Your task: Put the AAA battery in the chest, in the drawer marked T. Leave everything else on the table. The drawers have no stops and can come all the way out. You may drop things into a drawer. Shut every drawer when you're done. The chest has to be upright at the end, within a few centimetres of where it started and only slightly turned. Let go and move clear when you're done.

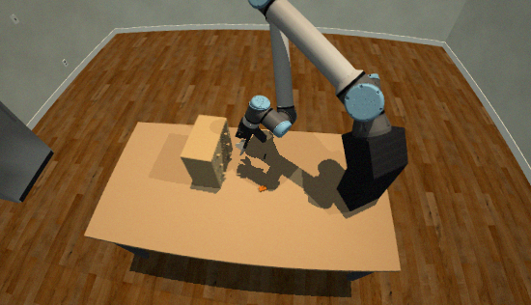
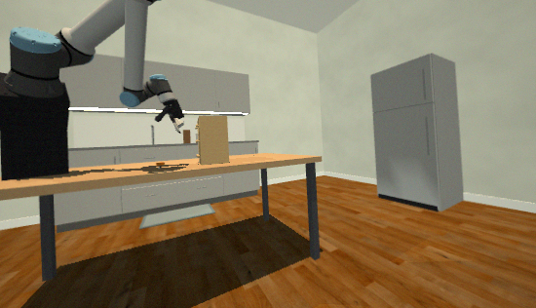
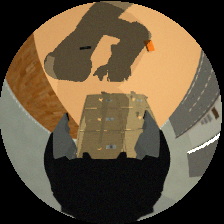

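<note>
The gripper has its fingers apart near the chest, maybe to open a drawer. The dark battery lies on the table, right of the chest.

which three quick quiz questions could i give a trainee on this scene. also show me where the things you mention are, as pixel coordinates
1. True or false: the hand (image 1: 244, 143) (image 2: 170, 122) (image 3: 105, 111) is holding the orange thing (image 1: 262, 188) (image 2: 160, 164) (image 3: 150, 46).
2. Multiple choice: where is the small dark thing (image 1: 265, 156) (image 3: 85, 48)? a) on top of the chest (image 1: 205, 139) (image 2: 213, 139) (image 3: 92, 112); b) on the table (image 1: 217, 234) (image 2: 273, 158) (image 3: 60, 95); c) on the floor (image 1: 425, 224) (image 2: 351, 236) (image 3: 25, 75).
3. Fill in the blank: the chest stands ____ on the table (upright or tipped over).

Key: 1 false; 2 b; 3 upright.
</note>
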Robot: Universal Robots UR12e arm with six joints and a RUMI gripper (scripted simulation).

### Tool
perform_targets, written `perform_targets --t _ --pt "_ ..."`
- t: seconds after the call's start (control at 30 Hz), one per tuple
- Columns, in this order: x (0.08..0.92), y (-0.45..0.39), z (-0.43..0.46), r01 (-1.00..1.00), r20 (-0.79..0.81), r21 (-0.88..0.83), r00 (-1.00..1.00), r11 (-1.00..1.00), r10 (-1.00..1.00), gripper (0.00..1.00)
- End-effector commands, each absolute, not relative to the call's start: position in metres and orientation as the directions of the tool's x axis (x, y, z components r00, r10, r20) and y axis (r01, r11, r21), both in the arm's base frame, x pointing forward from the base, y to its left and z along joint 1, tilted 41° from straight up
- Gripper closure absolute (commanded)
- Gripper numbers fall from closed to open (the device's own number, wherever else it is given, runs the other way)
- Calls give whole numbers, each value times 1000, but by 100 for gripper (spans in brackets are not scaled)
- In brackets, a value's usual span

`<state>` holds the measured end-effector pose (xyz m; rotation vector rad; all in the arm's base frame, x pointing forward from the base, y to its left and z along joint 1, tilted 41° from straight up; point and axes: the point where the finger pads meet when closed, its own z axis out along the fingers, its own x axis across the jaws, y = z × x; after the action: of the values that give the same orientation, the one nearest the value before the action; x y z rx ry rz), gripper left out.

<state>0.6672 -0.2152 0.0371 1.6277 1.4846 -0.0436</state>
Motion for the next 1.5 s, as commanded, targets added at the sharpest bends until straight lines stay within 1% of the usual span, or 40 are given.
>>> perform_targets --t 0.0,0.5,1.47 --pt "672 -219 36 772 -566 612 277 171 776 0" --pt "695 -233 30 642 -567 711 280 287 775 0" --pt "724 -254 16 393 -566 805 281 445 775 0"
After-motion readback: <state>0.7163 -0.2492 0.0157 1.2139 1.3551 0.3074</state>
